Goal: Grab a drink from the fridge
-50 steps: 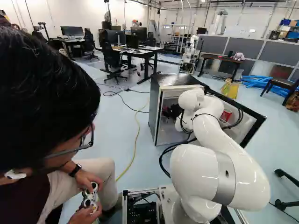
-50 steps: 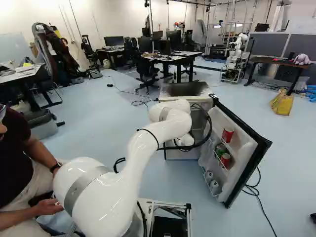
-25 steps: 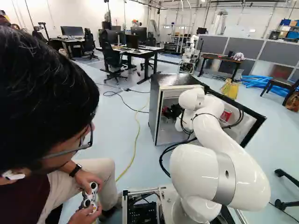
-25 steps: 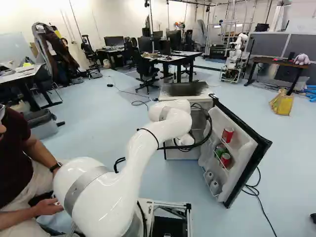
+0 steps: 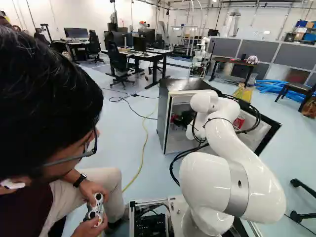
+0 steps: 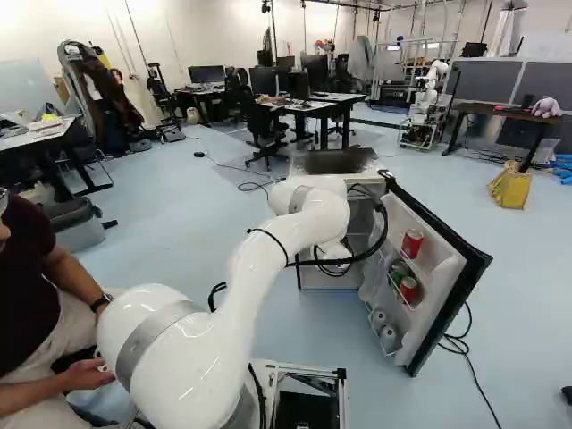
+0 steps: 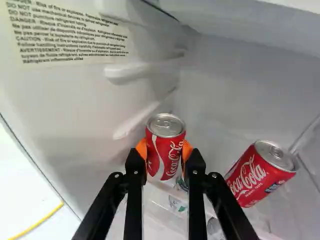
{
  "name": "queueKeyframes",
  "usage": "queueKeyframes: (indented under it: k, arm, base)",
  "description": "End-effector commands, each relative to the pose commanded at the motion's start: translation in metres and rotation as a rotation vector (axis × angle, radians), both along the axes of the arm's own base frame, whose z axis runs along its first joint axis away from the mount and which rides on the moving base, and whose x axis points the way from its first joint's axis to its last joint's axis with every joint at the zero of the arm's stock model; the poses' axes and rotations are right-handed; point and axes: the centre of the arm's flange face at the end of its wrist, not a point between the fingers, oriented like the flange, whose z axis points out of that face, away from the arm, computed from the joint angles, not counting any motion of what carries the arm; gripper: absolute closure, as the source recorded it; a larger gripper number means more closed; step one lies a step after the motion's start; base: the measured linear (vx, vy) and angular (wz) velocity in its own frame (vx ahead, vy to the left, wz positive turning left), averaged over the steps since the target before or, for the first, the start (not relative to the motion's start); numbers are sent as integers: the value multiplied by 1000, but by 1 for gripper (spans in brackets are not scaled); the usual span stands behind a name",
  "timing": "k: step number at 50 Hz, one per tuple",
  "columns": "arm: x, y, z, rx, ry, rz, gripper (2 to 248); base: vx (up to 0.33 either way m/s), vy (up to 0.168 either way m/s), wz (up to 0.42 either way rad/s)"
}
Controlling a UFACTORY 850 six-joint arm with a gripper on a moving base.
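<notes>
The black hand (image 5: 177,118) pinches one glossy, cylindrical red can (image 7: 164,150) between two orange pads (image 7: 187,149); a second red can (image 7: 255,175) sits near it inside the smooth-walled fridge (image 5: 164,114).

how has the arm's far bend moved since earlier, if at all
Yes, slightly up: in the right base view, the far bend stands higher against the fridge.

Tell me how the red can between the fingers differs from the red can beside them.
The gripped can is clasped from both sides by the fingers; the other can is off to one side, untouched by them. The gripped can lines up with the fingers, while the other can slants away from it. Both are red with white lettering and silvery tops.
</notes>
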Motion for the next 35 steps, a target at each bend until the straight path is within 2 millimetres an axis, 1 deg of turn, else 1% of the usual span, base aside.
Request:
queueKeyframes:
  k: [23,35]
  arm:
    - [-25,-3,37,19,38,-21,163]
    - [-42,-7,59,29,57,-37,163]
  base:
    - [0,0,0]
    - [0,0,0]
